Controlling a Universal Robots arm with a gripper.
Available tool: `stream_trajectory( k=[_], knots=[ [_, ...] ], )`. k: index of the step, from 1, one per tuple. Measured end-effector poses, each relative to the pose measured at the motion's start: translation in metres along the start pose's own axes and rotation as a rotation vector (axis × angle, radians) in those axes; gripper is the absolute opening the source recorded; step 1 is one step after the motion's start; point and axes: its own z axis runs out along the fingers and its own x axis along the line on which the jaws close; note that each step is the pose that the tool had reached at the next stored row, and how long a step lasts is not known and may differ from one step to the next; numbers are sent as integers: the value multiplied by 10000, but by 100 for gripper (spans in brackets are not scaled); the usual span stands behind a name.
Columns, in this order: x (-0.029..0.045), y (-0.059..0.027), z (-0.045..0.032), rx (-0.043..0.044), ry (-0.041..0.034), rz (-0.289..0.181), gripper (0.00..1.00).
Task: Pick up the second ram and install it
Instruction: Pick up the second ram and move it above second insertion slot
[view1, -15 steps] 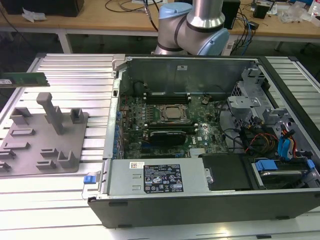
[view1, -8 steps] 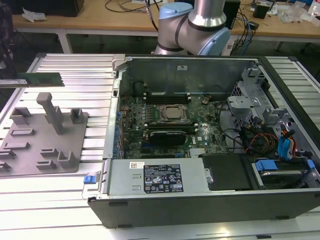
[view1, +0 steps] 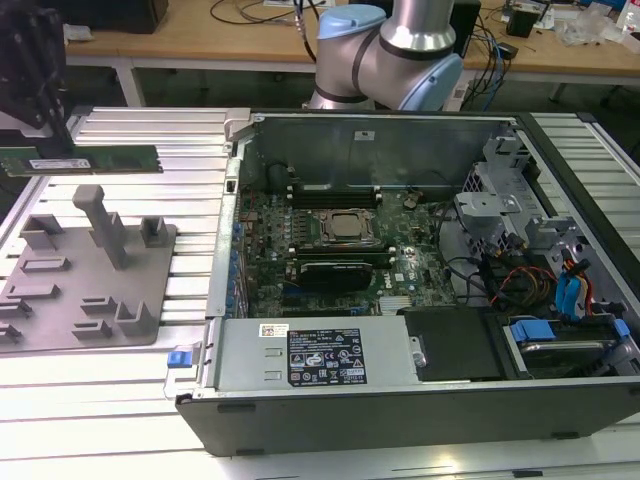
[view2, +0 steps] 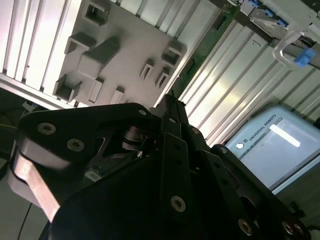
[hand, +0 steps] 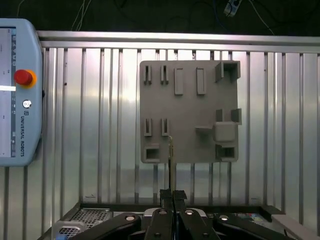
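Observation:
The second ram (view1: 90, 160), a slim green stick, hangs level above the ribbed table at the exterior view's left, over the far edge of the grey fixture plate (view1: 90, 275). My gripper (view1: 55, 138) is shut on it from above, near its middle. In the first wrist view the ram (hand: 171, 157) shows edge-on, rising from the closed fingertips (hand: 172, 197) over the plate (hand: 190, 110). In the second wrist view it (view2: 205, 47) runs as a green strip away from the gripper (view2: 170, 102). The open computer case (view1: 400, 130) with its motherboard (view1: 330, 235) lies toward the exterior view's right.
Inside the case are the silver processor (view1: 347, 227), memory slots (view1: 335, 192) behind it, a black card (view1: 340, 272), drive bays and cables (view1: 530, 270). The fixture plate has upright posts (view1: 100, 220). A teach pendant (hand: 15, 95) lies on the table beside the plate.

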Motion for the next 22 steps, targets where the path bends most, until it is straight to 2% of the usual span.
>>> stream_trajectory(
  k=[1, 3, 6, 9, 22],
  knots=[
    [1, -58, -3, -2, 1, 1, 9],
    [1, -111, -4, -2, 1, 2, 9],
    [5, -302, -9, -5, 1, 1, 9],
    [7, -433, -13, -5, 0, 0, 9],
    [12, -757, -24, -5, 0, 1, 9]
  ],
)
